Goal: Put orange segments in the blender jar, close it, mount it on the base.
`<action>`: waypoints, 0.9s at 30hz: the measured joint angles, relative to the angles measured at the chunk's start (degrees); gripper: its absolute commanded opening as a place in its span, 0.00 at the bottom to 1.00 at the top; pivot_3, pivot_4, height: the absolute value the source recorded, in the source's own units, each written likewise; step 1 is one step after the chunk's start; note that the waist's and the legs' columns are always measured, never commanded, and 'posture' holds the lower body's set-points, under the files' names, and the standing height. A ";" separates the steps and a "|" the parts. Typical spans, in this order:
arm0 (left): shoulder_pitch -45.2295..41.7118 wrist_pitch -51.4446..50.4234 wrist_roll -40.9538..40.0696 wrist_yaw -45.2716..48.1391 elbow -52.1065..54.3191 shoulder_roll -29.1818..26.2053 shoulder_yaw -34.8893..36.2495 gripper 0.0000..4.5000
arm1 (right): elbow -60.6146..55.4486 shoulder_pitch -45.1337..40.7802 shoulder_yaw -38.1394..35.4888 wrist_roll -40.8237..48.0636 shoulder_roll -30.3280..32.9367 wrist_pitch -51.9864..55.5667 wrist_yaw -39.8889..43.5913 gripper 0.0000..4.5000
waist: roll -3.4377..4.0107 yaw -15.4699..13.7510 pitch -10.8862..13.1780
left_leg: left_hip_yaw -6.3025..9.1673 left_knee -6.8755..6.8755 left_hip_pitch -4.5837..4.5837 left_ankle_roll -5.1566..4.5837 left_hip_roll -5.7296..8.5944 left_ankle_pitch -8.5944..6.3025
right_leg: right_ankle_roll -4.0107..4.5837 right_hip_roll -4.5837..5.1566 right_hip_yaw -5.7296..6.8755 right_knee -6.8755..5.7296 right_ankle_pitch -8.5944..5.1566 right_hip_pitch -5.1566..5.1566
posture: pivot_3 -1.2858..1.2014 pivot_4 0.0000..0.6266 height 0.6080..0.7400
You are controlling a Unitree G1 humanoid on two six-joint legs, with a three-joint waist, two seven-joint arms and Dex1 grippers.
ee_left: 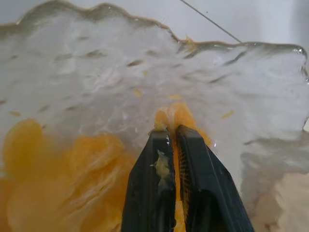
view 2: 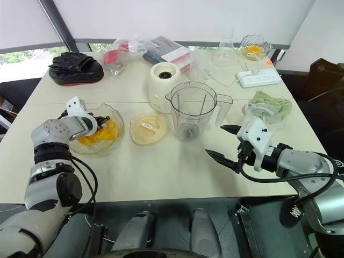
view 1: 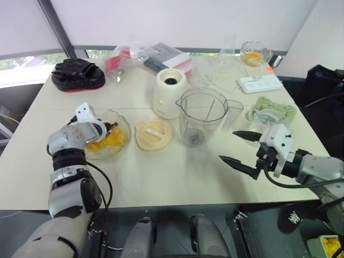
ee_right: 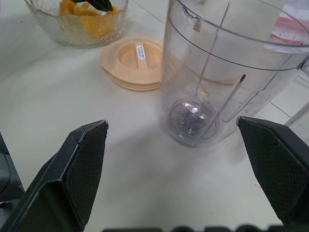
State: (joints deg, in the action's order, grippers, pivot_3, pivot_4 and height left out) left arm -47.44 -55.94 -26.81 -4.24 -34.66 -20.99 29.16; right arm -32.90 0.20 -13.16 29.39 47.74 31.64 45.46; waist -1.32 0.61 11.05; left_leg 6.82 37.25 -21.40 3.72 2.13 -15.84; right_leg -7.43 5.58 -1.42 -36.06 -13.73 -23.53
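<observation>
The orange segments lie heaped in a ribbed glass bowl at the table's left. My left gripper reaches down into that bowl and is shut on one orange segment, which pokes out past the fingertips. In the middle of the table stands the blender jar, clear, upright and uncovered; its blade hub is bare. The cream-white base stands just behind the jar to its left. My right gripper hovers open above the table to the right of the jar, holding nothing.
A flat cream-yellow lid lies between bowl and jar. A smaller frosted cup stands clear of the jar, to its right. Green cloth, power strip and stemmed glass cup sit back right; black gloves and plastic bags at the back.
</observation>
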 measured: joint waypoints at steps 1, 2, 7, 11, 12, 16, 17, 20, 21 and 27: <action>0.21 -0.32 -0.05 -0.04 0.63 0.11 0.13 0.04 | 0.00 -0.03 0.07 -0.01 0.00 0.00 0.00 1.00 | 0.00 0.00 0.00 | 0.00 0.00 0.00 0.00 0.00 0.00 | 0.00 0.00 0.00 0.00 0.00 0.00 | 0.52 0.24 1.00; 0.36 -0.69 -0.11 -0.06 1.13 0.22 0.40 0.04 | 0.02 -0.04 0.12 -0.03 0.00 0.00 0.00 1.00 | 0.00 0.00 0.00 | 0.00 0.00 0.00 0.00 0.00 0.00 | 0.00 0.00 0.00 0.00 0.00 0.00 | 0.52 0.24 1.00; 0.87 -2.21 -0.18 -0.62 2.84 0.88 1.37 0.04 | 0.05 -0.29 0.45 -0.04 0.00 0.00 0.00 1.00 | 0.00 0.00 0.00 | 0.00 0.00 0.00 0.00 0.00 0.00 | 0.00 0.00 0.00 0.00 0.00 0.00 | 0.52 0.24 1.00; 1.53 -3.23 -0.50 -1.51 3.46 1.51 2.59 0.09 | 0.06 -0.33 0.47 -0.04 0.00 0.00 0.01 1.00 | 0.00 0.00 0.00 | 0.00 0.00 0.00 0.00 0.00 0.00 | 0.00 0.00 0.00 0.00 0.00 0.00 | 0.52 0.24 1.00; 1.68 -3.47 -0.82 -1.67 3.58 1.76 3.13 0.15 | 0.06 -0.34 0.47 -0.04 0.00 0.00 0.02 1.00 | 0.00 0.00 0.00 | 0.00 0.00 0.00 0.00 0.00 0.00 | 0.00 0.00 0.00 0.00 0.00 0.00 | 0.52 0.24 1.00; 2.41 -3.88 -1.44 -1.53 5.01 2.36 3.48 0.55 | 0.06 -0.34 0.48 -0.03 0.00 0.00 0.11 1.00 | 0.00 -0.01 0.00 | 0.00 0.00 0.00 0.00 0.00 0.00 | 0.00 0.00 0.00 0.00 0.00 0.00 | 0.52 0.24 1.00; 2.42 -3.92 -1.45 -1.32 5.43 2.40 3.37 0.68 | 0.06 -0.33 0.49 -0.03 0.00 0.00 0.14 1.00 | 0.00 0.00 0.00 | 0.00 0.00 0.00 0.00 0.00 0.00 | 0.00 0.00 0.00 0.00 0.00 0.00 | 0.52 0.24 1.00; 2.41 -4.04 -1.43 -1.10 5.93 2.39 3.12 0.79 | 0.06 -0.31 0.49 -0.03 0.00 0.00 0.29 1.00 | 0.00 0.06 0.00 | 0.00 0.00 0.01 0.00 0.00 0.00 | 0.00 0.00 0.00 0.00 0.00 0.00 | 0.52 0.24 1.00; 2.41 -4.04 -1.41 -1.10 5.93 2.41 3.12 0.79 | 0.06 -0.30 0.49 -0.03 0.00 0.00 0.34 1.00 | 0.00 0.06 0.00 | 0.00 0.00 0.01 0.00 0.00 0.00 | 0.00 0.00 0.00 0.00 0.00 0.00 | 0.52 0.24 1.00; 2.33 -3.54 -1.34 -0.84 4.74 2.43 3.10 0.79 | 0.06 -0.28 0.49 -0.10 0.01 0.00 0.55 1.00 | 0.00 0.01 0.00 | 0.00 0.00 0.01 0.00 0.00 0.00 | 0.00 0.00 0.00 0.00 0.00 0.01 | 0.52 0.24 1.00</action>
State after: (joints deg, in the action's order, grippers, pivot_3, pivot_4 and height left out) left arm -45.11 -59.48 -28.15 -5.08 -29.92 -18.55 32.26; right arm -32.84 -0.08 -12.67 29.29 47.76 31.64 46.02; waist -1.32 0.61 11.05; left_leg 6.82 37.26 -21.39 3.72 2.13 -15.84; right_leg -7.43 5.58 -1.43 -36.06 -13.72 -23.53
